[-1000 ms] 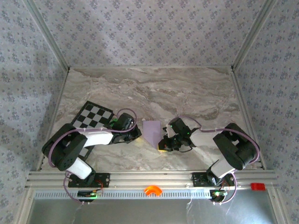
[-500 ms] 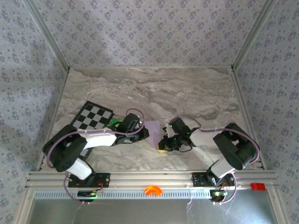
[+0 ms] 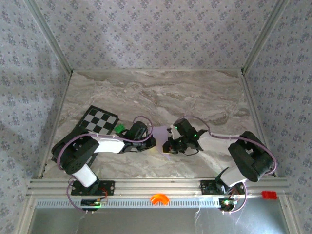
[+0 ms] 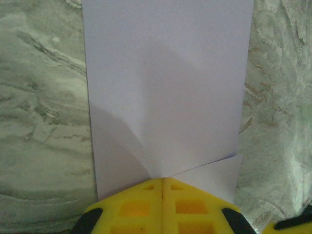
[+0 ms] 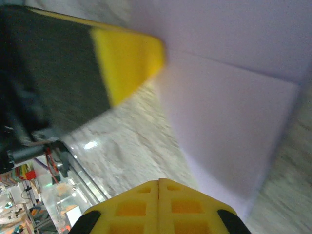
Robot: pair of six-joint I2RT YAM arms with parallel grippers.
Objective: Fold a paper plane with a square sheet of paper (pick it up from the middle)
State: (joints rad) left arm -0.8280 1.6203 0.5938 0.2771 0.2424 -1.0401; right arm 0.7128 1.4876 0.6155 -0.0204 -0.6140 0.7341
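Note:
The pale lilac sheet of paper [image 3: 160,131] lies on the marble table between the two grippers, folded into a narrow rectangle. In the left wrist view the sheet of paper [image 4: 165,83] stretches away from my left gripper [image 4: 163,181], and slanted folds meet at the fingertips. That gripper is shut, its yellow tips resting on the sheet's near edge. My left gripper [image 3: 151,142] sits at the paper's left side and my right gripper [image 3: 168,146] at its near right corner. The right gripper [image 5: 158,182] is shut, beside the paper [image 5: 234,122], which is blurred there.
A black-and-white checkerboard [image 3: 97,121] lies at the left with a tiny green block [image 3: 118,128] by its edge. The left gripper's yellow finger [image 5: 127,57] shows close ahead in the right wrist view. An orange piece [image 3: 158,198] sits on the front rail.
My left gripper has slid right from the paper's left edge onto the paper. The right gripper has risen a little.

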